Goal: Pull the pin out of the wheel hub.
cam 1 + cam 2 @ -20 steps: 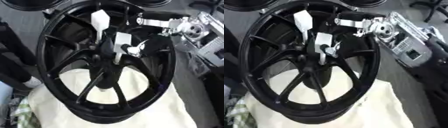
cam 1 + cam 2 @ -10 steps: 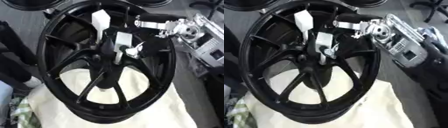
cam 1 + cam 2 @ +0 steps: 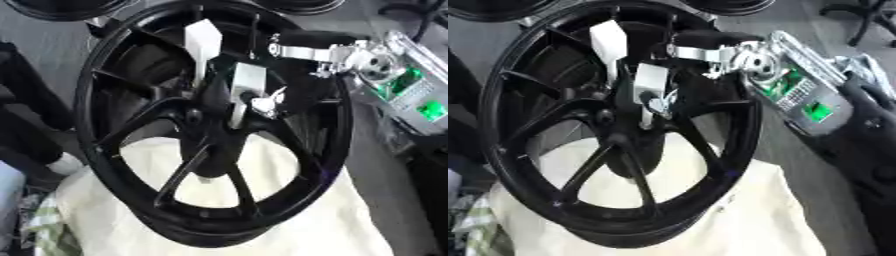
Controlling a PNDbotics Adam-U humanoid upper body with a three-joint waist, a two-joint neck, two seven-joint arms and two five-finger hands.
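Left eye view shows a large black alloy wheel hub with thin spokes (image 3: 210, 135) that stands tilted on a cream-white cloth (image 3: 297, 220), its open face turned toward the camera. The cloth covers the near part of the scene and the lower rim of the wheel presses into it.

At the centre of the wheel, where the spokes meet, there is a light grey rectangular block (image 3: 248, 85), and a second white block (image 3: 203, 39) stands just beyond it, higher on the far side. Just beside the grey block, on its right, sits a small shiny silver fingertip of the robot's right hand, near the middle of the hub.

The robot's right hand (image 3: 702, 46) comes in from the right side, over the far right part of the rim. Its black and silver fingers (image 3: 710, 37) point left, toward the centre, and they end near the blocks. I cannot tell whether the fingers are curled round something or touch the pin, because the dark parts merge with the spokes. Behind the hand, the silver wrist part with green boards (image 3: 798, 95) lies to the right of the wheel.

The left hand does not show in either view.

A green and white checked fabric (image 3: 39, 225) lies at the near left corner, beside the cloth.
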